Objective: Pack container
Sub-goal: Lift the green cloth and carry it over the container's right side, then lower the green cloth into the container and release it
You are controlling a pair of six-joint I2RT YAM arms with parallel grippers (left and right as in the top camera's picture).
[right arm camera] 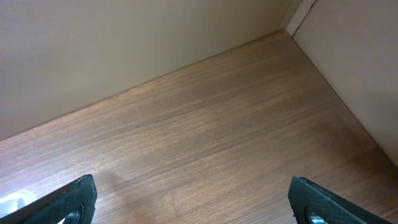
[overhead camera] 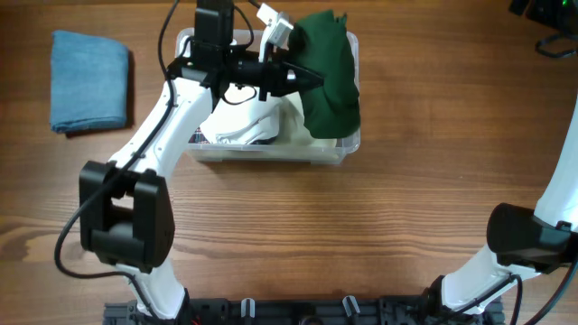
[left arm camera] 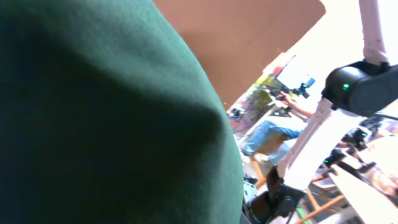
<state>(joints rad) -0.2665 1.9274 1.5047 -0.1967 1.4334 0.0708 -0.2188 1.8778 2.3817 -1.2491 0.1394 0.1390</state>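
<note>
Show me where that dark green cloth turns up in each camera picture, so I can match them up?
Overhead: the green cloth is at top centre-right, held in my left gripper above the right end of the container.
Left wrist: the green cloth fills the left half, very close to the lens.
Right wrist: not in it.
Shared landmark: the wooden table, which also fills the right wrist view.
</note>
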